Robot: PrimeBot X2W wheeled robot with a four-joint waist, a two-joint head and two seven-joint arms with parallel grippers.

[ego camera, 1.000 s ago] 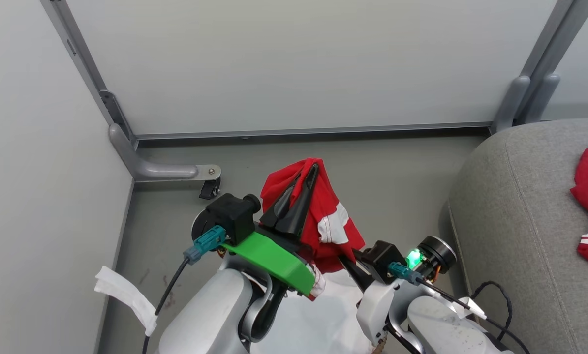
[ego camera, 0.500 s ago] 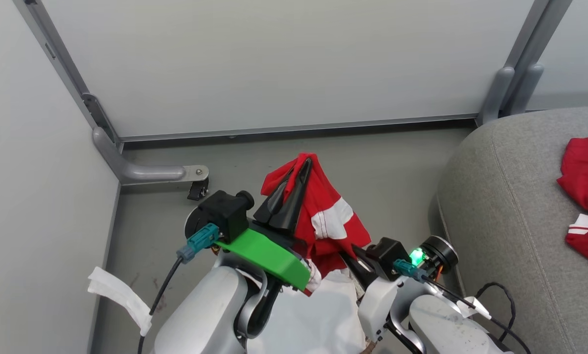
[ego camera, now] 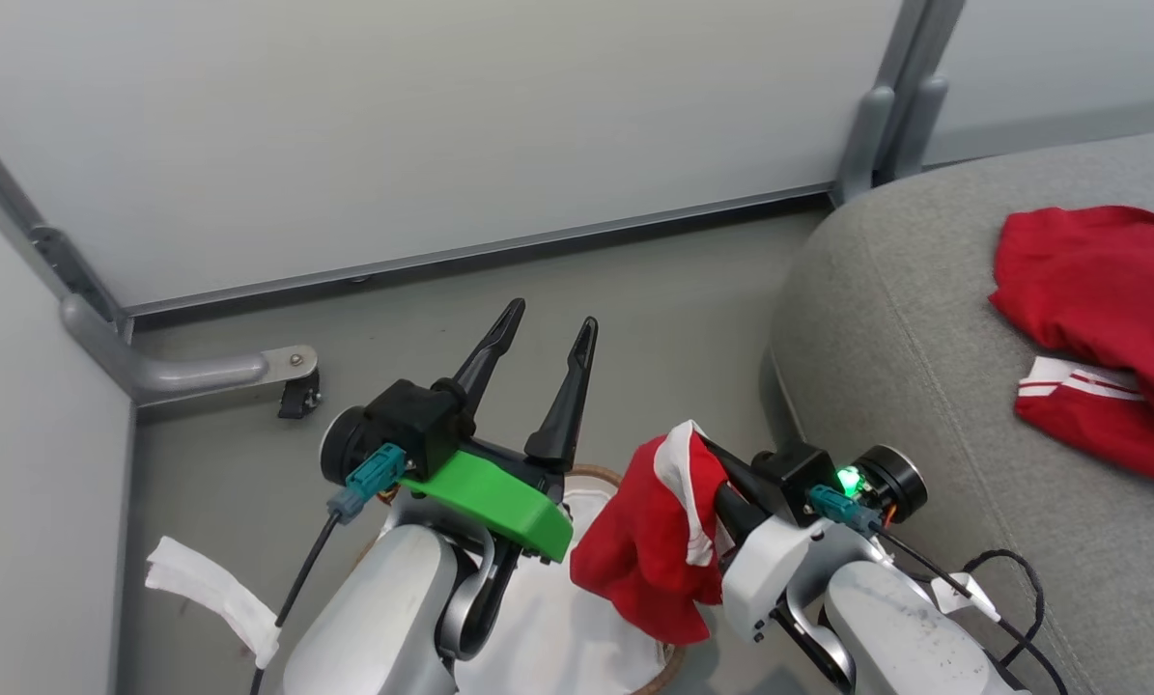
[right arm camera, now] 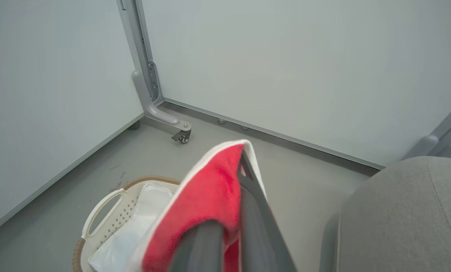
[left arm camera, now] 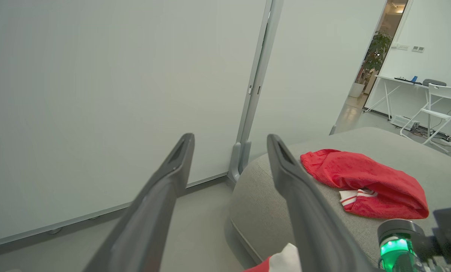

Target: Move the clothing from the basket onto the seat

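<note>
We see little of the basket (ego camera: 604, 472): the left forearm (ego camera: 383, 618) and the hanging red garment (ego camera: 649, 541) cover all but a strip of brown rim and some liner. That garment wraps the tips of the right gripper (ego camera: 704, 446). The seat (ego camera: 886, 319) and the red clothing (ego camera: 1098, 280) on it run off the right edge. The small items on the far desk (left arm camera: 406, 80) we cannot make out.

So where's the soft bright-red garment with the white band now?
Head view, lower centre: the garment hangs pinched in the right gripper, over the white perforated plastic basket, left of the grey fabric seat.
</note>
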